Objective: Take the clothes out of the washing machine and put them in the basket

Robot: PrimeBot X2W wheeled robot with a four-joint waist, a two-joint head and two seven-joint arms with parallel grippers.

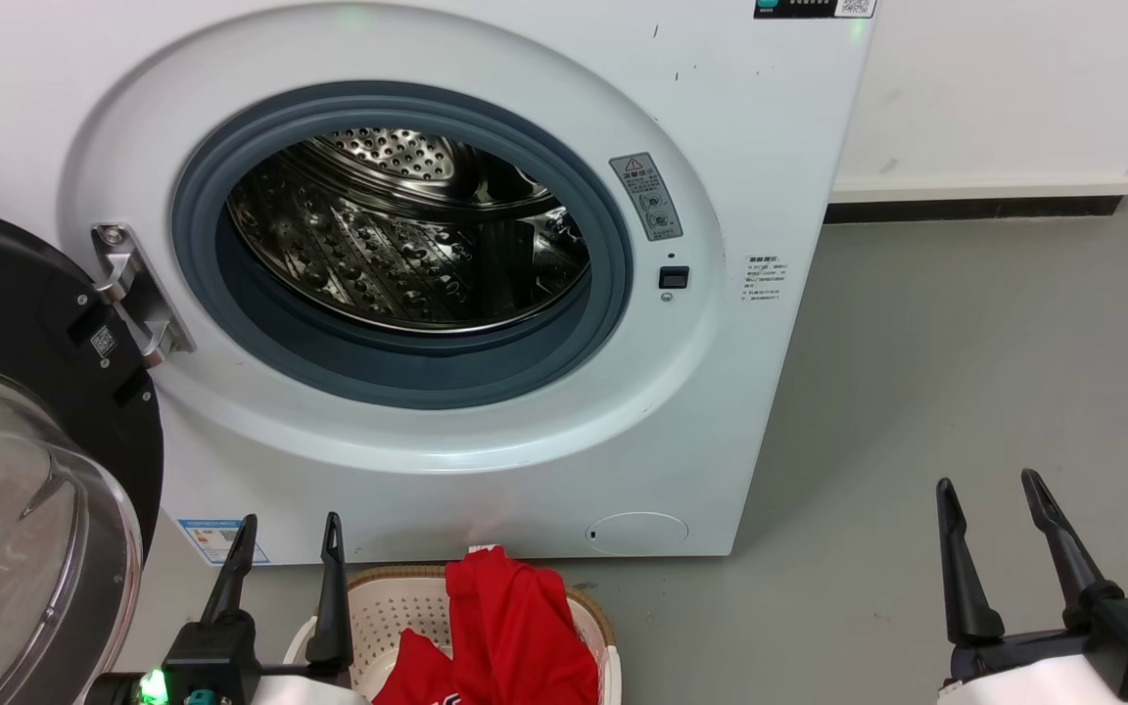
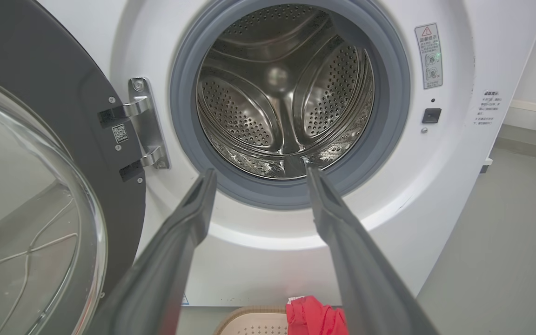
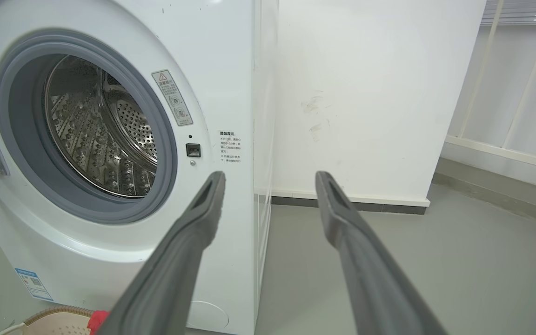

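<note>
Floor: smooth grey floor (image 1: 965, 372), matte, carrying the machine and the basket and running off to the right.
Wall: white wall (image 1: 995, 88) right of the machine. There's a pale skirting (image 1: 975, 186) along its foot with a dark strip beneath, and the right wrist view picks up faint scuffs on the paint.
Railing: pale bars (image 3: 519, 70) beyond the wall's corner, at the far right of the right wrist view.
Washing machine: big white washing machine (image 1: 721, 147) standing on the floor, grey rubber ring (image 1: 407, 377) round the porthole.
Door: black-rimmed glass door (image 1: 25, 323) swung wide open to the left on its metal hinge.
Drum: perforated steel drum (image 1: 407, 235), shiny walls and ribs in plain sight.
Basket: cream basket (image 1: 393, 607) with a brown rim, on the floor just beside the machine's base, below the porthole.
Clothes: there they are, the red clothes (image 1: 515, 627), heaped in the basket and rising above its rim, a bit of white trim on top.
Left gripper: left gripper (image 1: 291, 519) with fingers spread and nothing between them, just left of the basket, pointing at the porthole.
Right gripper: right gripper (image 1: 987, 480) also spread and holding nothing, over the floor well right of the basket.
</note>
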